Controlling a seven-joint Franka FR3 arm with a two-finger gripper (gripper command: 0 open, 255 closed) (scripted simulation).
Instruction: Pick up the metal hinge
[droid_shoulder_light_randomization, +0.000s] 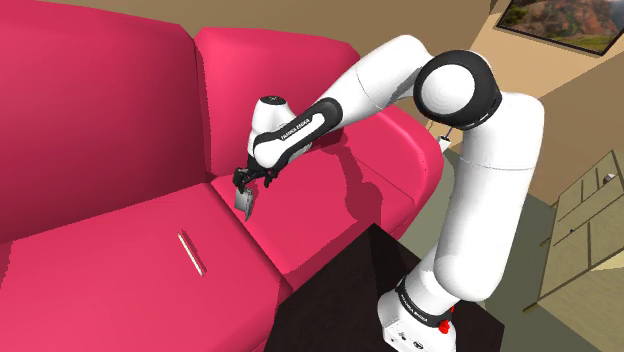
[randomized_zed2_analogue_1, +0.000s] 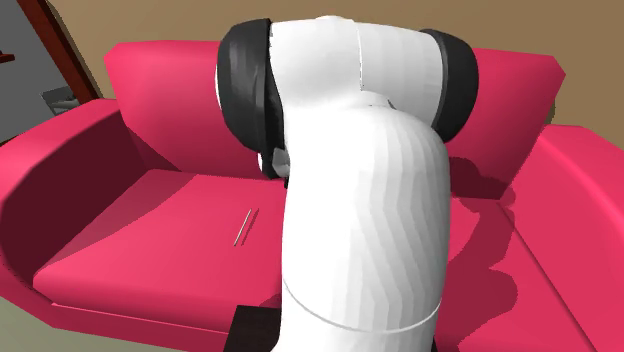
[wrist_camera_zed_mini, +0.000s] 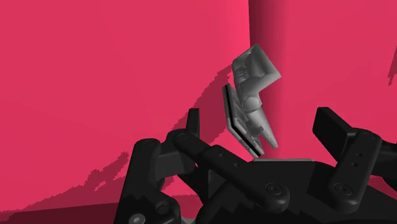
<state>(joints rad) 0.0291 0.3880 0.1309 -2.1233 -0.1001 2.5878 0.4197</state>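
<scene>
Pincer hovering over red sofa seat, standing wide; grey hinge sitting between fingers, untouched; thin white strip lying at 7 o'clock of hinge

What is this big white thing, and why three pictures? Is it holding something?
It is a white robot arm with dark joints. At its end is a black two-fingered pincer. One picture looks from beside the arm, one from behind it, one from a camera on the hand. Below is a pink-red sofa. On its seat lies a thin pale strip. A small grey hinge sits between the pincer's fingers, but they stand apart without touching it, so nothing is held.
</scene>
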